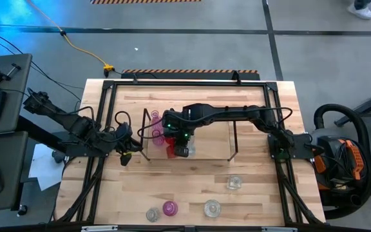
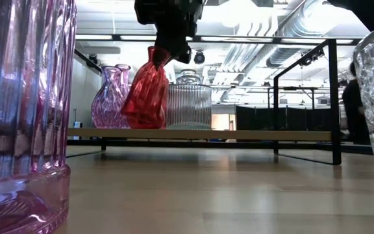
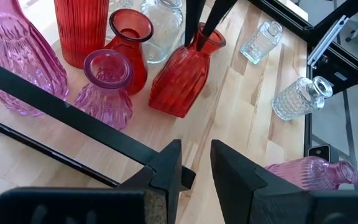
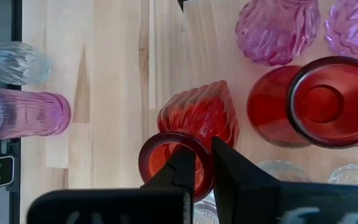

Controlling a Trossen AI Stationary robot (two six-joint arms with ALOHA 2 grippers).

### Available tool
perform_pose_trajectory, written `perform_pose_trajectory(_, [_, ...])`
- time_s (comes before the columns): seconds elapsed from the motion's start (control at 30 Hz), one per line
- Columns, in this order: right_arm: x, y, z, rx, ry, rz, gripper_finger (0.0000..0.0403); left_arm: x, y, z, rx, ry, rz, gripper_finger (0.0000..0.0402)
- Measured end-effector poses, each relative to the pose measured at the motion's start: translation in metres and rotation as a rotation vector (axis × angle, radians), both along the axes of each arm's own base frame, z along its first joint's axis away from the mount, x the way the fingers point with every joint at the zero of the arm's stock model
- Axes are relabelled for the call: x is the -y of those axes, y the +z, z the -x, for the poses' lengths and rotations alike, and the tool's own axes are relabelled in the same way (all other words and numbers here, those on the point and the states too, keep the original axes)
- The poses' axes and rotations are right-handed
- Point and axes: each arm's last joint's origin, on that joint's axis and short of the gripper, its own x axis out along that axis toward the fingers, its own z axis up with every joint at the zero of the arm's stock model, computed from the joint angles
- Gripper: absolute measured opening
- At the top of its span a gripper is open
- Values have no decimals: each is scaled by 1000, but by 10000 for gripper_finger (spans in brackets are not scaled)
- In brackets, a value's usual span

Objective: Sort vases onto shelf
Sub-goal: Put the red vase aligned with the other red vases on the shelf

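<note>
A red ribbed vase [image 2: 147, 91] hangs tilted at the left part of the light-wood shelf [image 1: 211, 138], with my right gripper [image 4: 204, 149] shut on its mouth from above. Behind it on the shelf stand two pink vases [image 2: 109, 97], a clear ribbed vase [image 2: 188, 104] and, in the left wrist view, a tall red ribbed vase [image 3: 82, 28] and a round red vase [image 3: 129, 46]. My left gripper [image 3: 196, 158] is open and empty, just off the shelf's left end [image 1: 126, 153]. My right gripper pinches the red vase's rim [image 4: 205, 163], one finger inside the mouth [image 4: 180, 168] and one outside [image 4: 229, 171]. The fingers come from above, pointing down. The vase leans below them, base at the shelf board [image 2: 141, 127]; whether it rests there I cannot tell.
On the table in front of the shelf stand two clear vases [image 1: 235, 183] [image 1: 212, 208], a pink one [image 1: 170, 207] and another clear one [image 1: 152, 214]. Dark wire frames [image 1: 235, 138] stand at the shelf's ends. A black frame runs round the table [image 1: 107, 167].
</note>
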Motion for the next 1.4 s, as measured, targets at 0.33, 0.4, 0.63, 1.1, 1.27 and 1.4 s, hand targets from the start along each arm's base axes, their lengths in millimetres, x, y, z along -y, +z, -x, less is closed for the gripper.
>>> perform_pose_trajectory(0.33, [0,0,0,5,17,3,27,0,0,0,1,2,0,76])
perform_pose_trajectory(0.4, [0,0,0,5,16,2,38,0,0,0,1,2,0,76])
perform_pose_trajectory(0.63, [3,1,0,7,0,16,62,0,0,0,1,2,0,76])
perform_pose_trajectory(1.1, [4,2,-2,31,-6,20,64,0,0,0,0,1,-1,76])
perform_pose_trajectory(1.27, [4,2,-2,32,-6,21,64,0,0,0,0,1,-1,76])
perform_pose_trajectory(1.4, [4,2,-3,39,-19,22,64,0,0,0,2,6,-4,76])
